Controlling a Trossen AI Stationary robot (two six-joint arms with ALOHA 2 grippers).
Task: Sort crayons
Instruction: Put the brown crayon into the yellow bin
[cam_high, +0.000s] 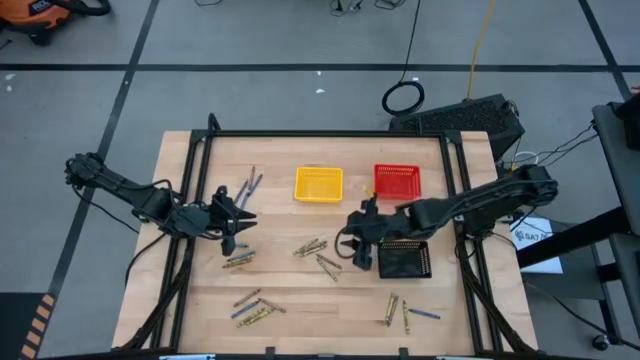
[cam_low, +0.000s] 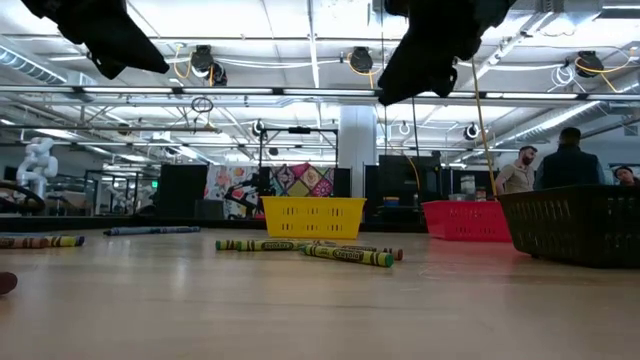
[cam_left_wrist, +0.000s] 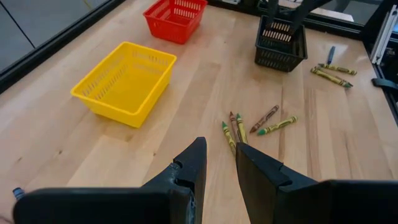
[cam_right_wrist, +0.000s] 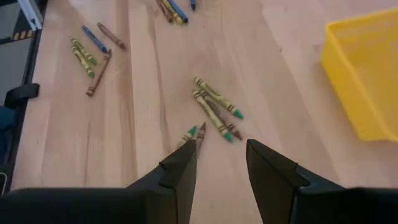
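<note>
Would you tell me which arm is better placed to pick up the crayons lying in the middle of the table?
The right. Its open, empty gripper hangs just beside the centre cluster of crayons, which lies right beyond its tips in its wrist view. The left gripper, also open, sits farther off.

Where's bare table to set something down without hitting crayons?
Free: the front middle strip between the front-left crayons and front-right crayons, and the back-left corner beyond the blue-purple crayons. Crowded: the centre cluster between both grippers, near the black basket.
</note>
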